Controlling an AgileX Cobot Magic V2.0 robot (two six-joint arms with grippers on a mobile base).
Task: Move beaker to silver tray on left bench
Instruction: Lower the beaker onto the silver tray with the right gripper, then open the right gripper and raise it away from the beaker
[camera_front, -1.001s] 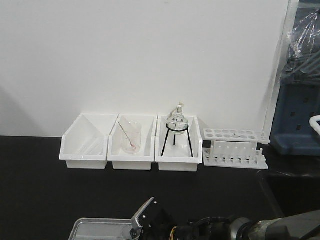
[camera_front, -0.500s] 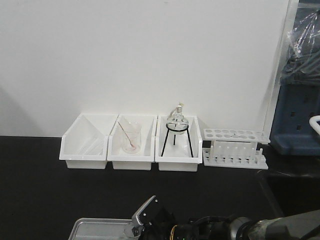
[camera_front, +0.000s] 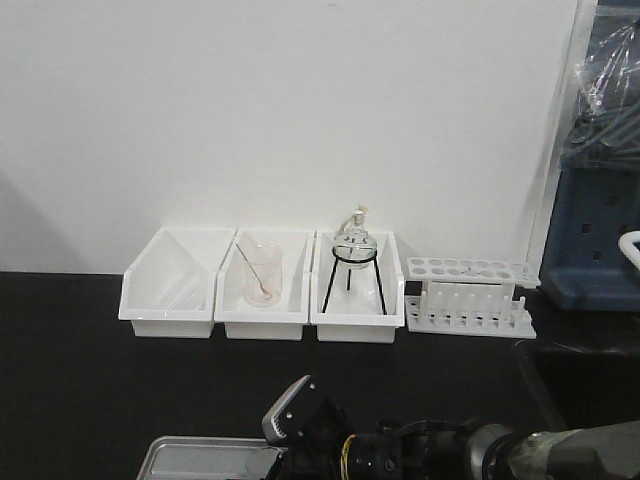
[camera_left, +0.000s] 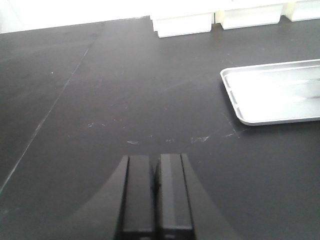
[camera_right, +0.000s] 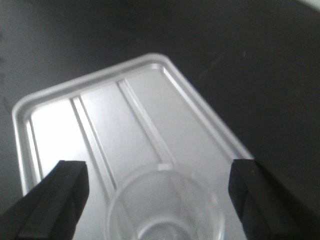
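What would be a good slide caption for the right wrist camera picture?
Open right gripper with its fingers either side of a small clear beaker over the silver tray on the black bench.

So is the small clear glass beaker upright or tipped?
Upright: the small clear glass beaker shows its round open mouth facing up, over the silvery-grey metal tray.

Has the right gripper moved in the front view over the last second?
Yes. The right gripper has turned and lifted a little: against the silver tray, its pale upper finger still slants up to the right, and a dark housing now faces the camera.
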